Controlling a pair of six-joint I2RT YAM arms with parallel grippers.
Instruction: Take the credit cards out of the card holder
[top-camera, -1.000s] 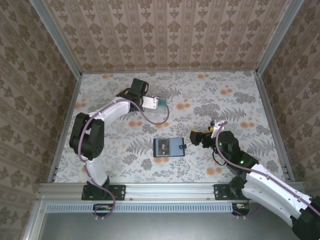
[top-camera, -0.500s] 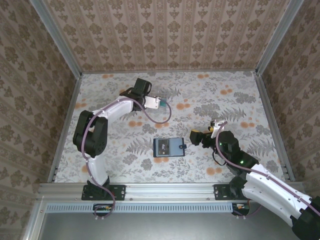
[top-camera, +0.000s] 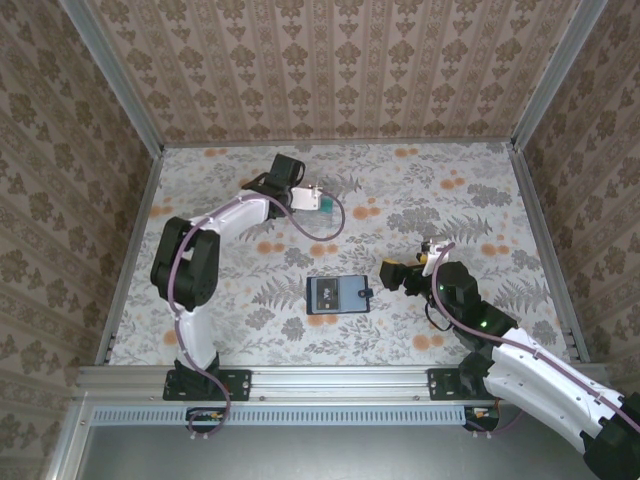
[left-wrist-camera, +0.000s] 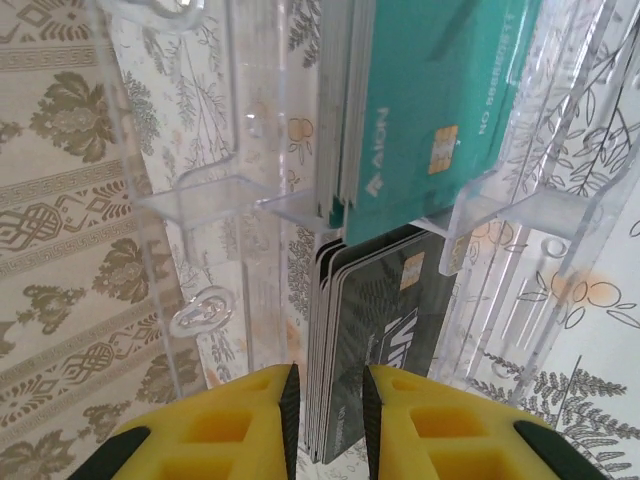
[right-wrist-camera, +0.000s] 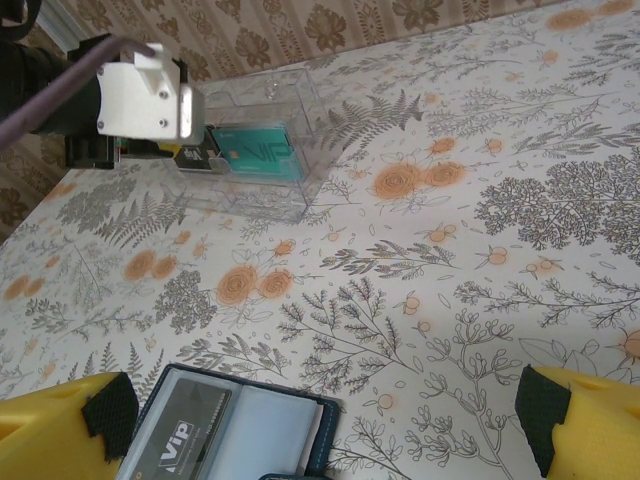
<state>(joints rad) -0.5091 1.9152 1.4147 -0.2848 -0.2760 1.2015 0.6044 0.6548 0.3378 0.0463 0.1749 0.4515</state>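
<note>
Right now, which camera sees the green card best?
The left wrist camera: the green card is close up, chip and lettering showing. The right wrist view shows it small and far; the top view, a tiny speck.

Cut-off items
Card holder (right-wrist-camera: 235, 430) runs off right wrist view's bottom edge; teal card (left-wrist-camera: 430, 100) off left wrist view's top.

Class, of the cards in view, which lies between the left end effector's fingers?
The dark card in the clear box; the teal card sits farther in, and the dark grey card lies in the card holder.
</note>
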